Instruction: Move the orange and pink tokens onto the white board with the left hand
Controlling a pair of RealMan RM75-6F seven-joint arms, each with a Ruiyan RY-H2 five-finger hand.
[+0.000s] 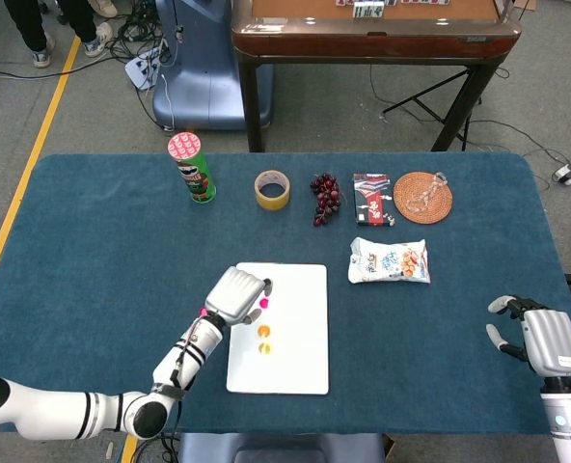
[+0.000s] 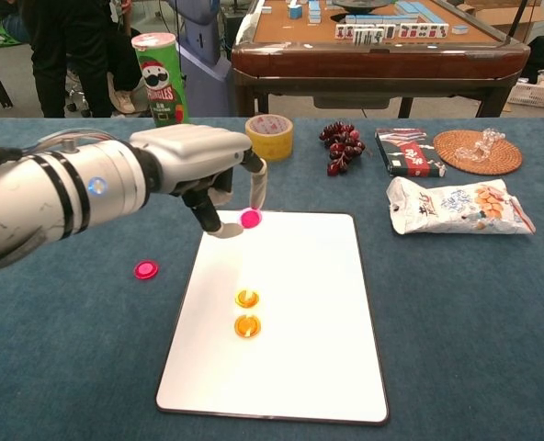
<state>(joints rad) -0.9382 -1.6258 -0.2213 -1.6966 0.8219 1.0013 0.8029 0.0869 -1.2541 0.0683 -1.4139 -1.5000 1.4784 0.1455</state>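
Pink tokens (image 2: 251,219) two, orange tokens (image 2: 246,312) two.

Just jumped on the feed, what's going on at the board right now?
The left hand pinches a pink token above the far-left corner of the white board. Two orange tokens already lie on the board. A second pink token sits on the cloth left of it. The right hand holds nothing, at the table's right edge.

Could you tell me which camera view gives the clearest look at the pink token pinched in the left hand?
The chest view: the pink token shows clearly between the left hand's fingertips, above the white board. The head view shows only a small pink spot beside the hand.
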